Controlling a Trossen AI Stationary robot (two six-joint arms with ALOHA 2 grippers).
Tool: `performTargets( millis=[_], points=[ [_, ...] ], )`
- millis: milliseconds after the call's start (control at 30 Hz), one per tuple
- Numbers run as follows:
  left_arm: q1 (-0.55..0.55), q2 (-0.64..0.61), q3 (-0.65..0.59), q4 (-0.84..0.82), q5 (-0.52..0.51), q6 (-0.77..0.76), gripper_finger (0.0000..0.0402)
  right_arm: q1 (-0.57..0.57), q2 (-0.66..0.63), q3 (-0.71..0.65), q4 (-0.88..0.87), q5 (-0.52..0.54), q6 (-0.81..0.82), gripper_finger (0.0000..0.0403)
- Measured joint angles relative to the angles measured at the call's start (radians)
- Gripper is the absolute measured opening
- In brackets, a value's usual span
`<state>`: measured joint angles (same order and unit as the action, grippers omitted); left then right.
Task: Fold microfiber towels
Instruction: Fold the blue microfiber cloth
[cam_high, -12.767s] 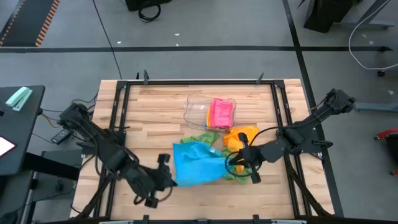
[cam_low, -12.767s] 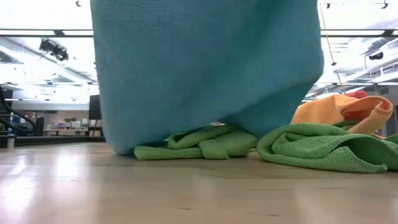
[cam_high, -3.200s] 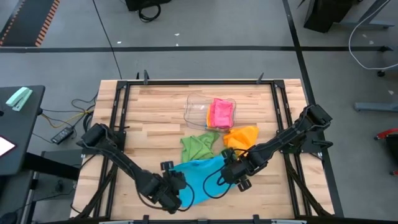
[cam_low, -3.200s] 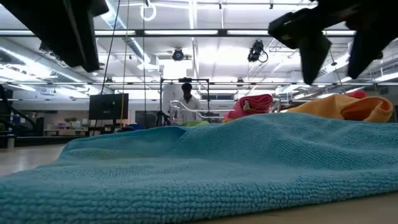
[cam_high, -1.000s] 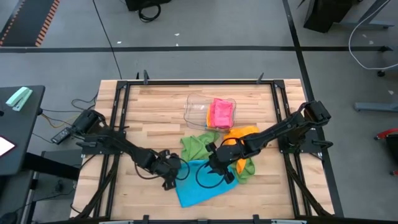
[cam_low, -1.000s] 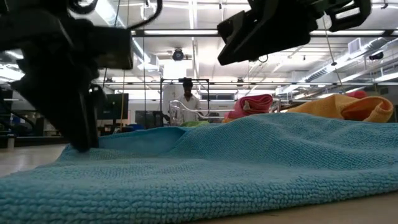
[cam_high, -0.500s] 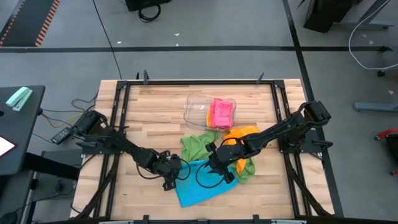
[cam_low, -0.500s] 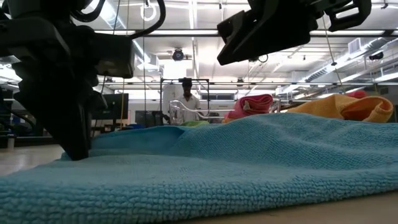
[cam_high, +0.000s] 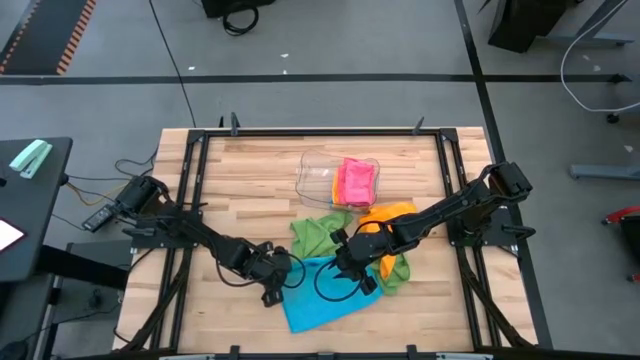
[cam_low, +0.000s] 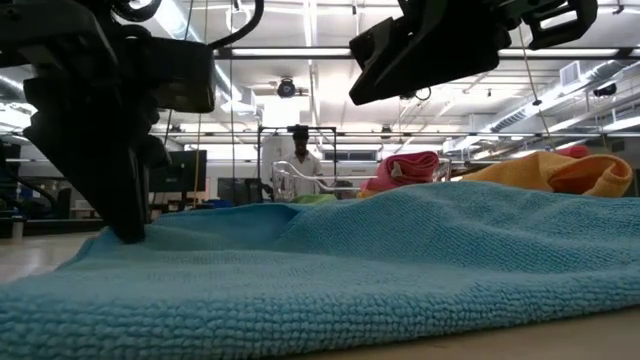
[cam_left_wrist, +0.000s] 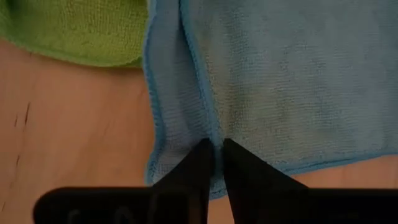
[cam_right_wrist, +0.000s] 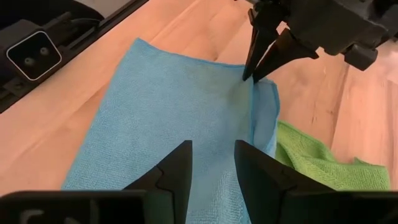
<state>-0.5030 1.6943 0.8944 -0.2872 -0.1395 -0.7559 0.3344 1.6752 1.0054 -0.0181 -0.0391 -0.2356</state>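
A blue microfiber towel (cam_high: 322, 300) lies spread on the table near its front edge, also seen in the left wrist view (cam_left_wrist: 280, 81) and the right wrist view (cam_right_wrist: 155, 118). My left gripper (cam_high: 287, 276) (cam_left_wrist: 214, 149) is at the towel's far left corner, shut on it. My right gripper (cam_high: 338, 270) (cam_right_wrist: 213, 158) hovers open over the towel's far right part, clear of the cloth. A green towel (cam_high: 318, 235) lies crumpled just behind the blue one. An orange towel (cam_high: 388, 218) sits to its right. My left gripper pinches a raised crease (cam_left_wrist: 210, 127) of the blue towel between its two fingertips (cam_right_wrist: 252, 76), a little in from the towel's left edge and near its far left corner. The fingers come steeply from above, slanting from the table's left. The towel lies flat on the table.
A clear plastic tray (cam_high: 320, 172) holding a pink towel (cam_high: 356, 182) stands behind the pile. More green cloth (cam_high: 396, 272) lies under the right arm. A person (cam_low: 300, 160) stands in the room beyond. Bare wood (cam_high: 230, 190) stretches to the left and far side.
My left gripper has come down to the blue towel's far left corner. In the low view its fingers have come far down into view onto the cloth, and the towel, which hung high off the table before, now lies low on it. The right arm has also come lower.
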Motion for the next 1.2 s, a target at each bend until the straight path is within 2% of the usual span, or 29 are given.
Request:
performTargets(
  millis=[400, 633, 767, 1000, 1200],
  points=[
    [-0.002, 0.0, 0.0, 0.047, -0.019, 0.006, 0.0055, 0.0, 0.0, 0.0, 0.0, 0.0, 0.008, 0.0128],
    [-0.019, 0.018, 0.001, 0.054, -0.043, 0.007, 0.0097, 0.001, 0.0, 0.0, 0.0, 0.0, 0.011, 0.0128],
    [-0.018, 0.039, 0.0, 0.051, -0.043, 0.0, 0.0103, 0.001, 0.0, 0.0, 0.005, 0.0, 0.01, 0.0128],
    [-0.015, 0.032, 0.0, 0.039, -0.039, -0.017, 0.006, 0.001, 0.0, 0.001, 0.009, 0.0, 0.015, 0.0128],
    [-0.007, 0.026, 0.001, 0.04, 0.018, -0.019, 0.0016, 0.001, 0.0, 0.001, 0.009, 0.0, 0.015, 0.0128]
  ],
)
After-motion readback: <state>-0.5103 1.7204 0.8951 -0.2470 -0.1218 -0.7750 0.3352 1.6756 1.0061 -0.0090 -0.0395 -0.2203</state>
